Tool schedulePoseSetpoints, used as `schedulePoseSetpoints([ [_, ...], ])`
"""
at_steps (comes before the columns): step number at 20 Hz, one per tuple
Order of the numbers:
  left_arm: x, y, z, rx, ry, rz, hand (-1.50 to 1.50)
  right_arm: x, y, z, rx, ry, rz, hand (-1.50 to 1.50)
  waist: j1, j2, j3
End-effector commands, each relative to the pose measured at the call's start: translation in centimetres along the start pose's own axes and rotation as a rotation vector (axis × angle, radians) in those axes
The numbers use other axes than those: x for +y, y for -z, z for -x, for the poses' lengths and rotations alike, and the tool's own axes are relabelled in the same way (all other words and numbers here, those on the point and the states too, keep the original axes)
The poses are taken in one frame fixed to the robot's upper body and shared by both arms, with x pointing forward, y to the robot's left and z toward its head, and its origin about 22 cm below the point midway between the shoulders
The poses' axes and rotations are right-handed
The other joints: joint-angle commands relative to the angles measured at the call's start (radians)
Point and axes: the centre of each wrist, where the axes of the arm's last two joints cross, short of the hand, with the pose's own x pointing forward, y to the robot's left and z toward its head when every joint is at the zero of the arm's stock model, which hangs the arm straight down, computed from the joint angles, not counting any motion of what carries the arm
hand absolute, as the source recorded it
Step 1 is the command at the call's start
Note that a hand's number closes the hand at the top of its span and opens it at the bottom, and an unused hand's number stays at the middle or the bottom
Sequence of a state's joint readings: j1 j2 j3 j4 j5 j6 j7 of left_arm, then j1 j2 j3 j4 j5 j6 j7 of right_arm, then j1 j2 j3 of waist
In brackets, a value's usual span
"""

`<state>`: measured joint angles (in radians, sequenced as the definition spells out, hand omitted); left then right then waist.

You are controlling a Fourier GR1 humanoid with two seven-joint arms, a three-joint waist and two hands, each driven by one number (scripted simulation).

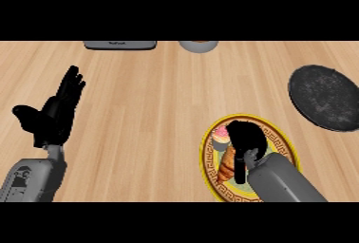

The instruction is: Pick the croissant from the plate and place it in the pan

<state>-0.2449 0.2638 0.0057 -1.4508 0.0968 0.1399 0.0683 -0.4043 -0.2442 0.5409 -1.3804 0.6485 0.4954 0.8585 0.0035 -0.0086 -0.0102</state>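
my right hand (247, 140) is curled down over the croissant (227, 167) on the plate (210, 142), can't tell if it's gripped yet. next up: lift, swing to the pan (326, 97). left hand (56, 114) rests open.

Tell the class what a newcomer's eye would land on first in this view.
First the yellow-rimmed plate at lower right, where the right hand hangs over the croissant. Next the dark pan at the right edge, apart from the plate. At the left, the open left hand rests, fingers up.
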Motion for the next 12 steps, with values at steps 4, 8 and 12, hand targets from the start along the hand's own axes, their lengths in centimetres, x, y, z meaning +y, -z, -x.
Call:
schedulePoseSetpoints([
  [4,0.9,-1.3,0.4,0.002,0.012,-0.012,0.0,-0.1,0.4,-2.9,-0.039,0.196,0.259,1.5,0.01,0.009,0.011],
  [8,1.0,-0.3,0.4,0.019,-0.008,-0.017,0.0,-3.1,-2.0,-3.6,-0.047,0.198,0.61,1.5,-0.002,0.005,0.01],
  [12,1.7,0.0,-0.2,0.008,0.012,-0.028,0.0,-3.6,-4.5,-4.2,-0.085,0.306,0.772,1.5,-0.007,0.005,0.01],
])
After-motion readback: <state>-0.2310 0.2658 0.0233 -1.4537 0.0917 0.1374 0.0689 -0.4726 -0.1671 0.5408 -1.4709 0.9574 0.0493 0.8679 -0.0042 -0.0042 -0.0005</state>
